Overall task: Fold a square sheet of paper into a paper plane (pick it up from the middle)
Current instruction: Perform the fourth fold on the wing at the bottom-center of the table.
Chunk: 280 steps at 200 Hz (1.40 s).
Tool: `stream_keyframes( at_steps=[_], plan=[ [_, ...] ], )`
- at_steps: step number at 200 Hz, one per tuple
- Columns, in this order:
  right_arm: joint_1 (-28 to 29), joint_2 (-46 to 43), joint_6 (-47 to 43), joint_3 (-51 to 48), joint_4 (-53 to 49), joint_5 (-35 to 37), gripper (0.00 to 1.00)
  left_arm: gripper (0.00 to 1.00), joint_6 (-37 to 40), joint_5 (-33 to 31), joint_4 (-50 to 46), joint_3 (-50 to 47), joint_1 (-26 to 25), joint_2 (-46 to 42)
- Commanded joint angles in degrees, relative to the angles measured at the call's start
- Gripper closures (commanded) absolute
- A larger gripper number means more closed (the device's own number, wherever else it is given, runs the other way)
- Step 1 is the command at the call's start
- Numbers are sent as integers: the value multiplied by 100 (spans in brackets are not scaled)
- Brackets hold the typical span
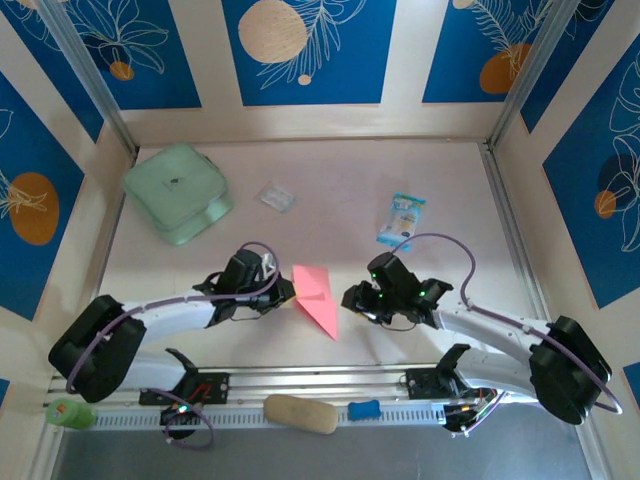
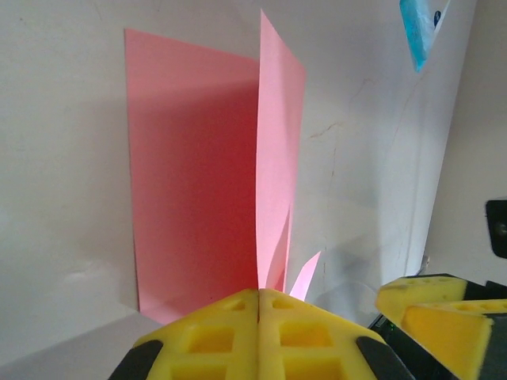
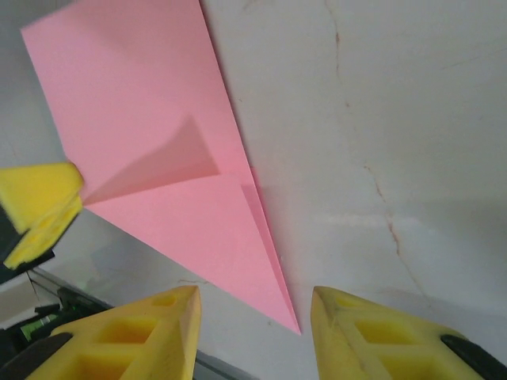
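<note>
The square sheet of paper is folded into a salmon-pink pointed paper plane [image 1: 318,300] lying between the two arms, nose toward the near edge. My left gripper [image 1: 285,292] is shut on its left edge; in the left wrist view one flap [image 2: 279,142] stands upright out of the closed fingers [image 2: 238,332] while the other half [image 2: 190,158] lies flat. My right gripper [image 1: 350,298] is open, its fingertips [image 3: 170,317] raised above the table to the right of the plane without touching it. The right gripper [image 3: 253,305] holds nothing.
A mint-green pouch [image 1: 178,192] sits at the back left, a small clear wrapper [image 1: 277,196] behind the middle, and a blue-and-white snack packet [image 1: 402,219] at the back right. A tan pad [image 1: 300,414] and a blue piece [image 1: 364,409] lie on the front rail.
</note>
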Motion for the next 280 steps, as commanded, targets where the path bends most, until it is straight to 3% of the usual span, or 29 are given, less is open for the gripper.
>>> stream_keyframes(
  at_steps=[1, 95, 120, 170, 191, 250, 280],
  plan=[
    [148, -205, 577, 142, -663, 691, 59, 100, 114, -145, -459, 51, 37, -230],
    [308, -253, 745, 249, -842, 871, 58, 100, 157, -158, -797, 91, 36, -414],
    [287, -250, 455, 323, -741, 899, 56, 100, 178, -160, -805, 111, 43, -416],
    [365, -229, -1107, 320, -7, 1017, 53, 100, 87, -284, -620, 95, 37, -345],
    [323, -136, -1075, 206, 286, 1244, 54, 100, -5, -358, -488, 2, 35, -367],
    [-135, 71, -1463, -188, 1296, 105, 63, 100, -240, -731, -432, -190, 28, -588],
    [675, -137, -2336, -273, 1530, 1245, 61, 100, -396, -866, -340, -243, 11, -595]
  ],
)
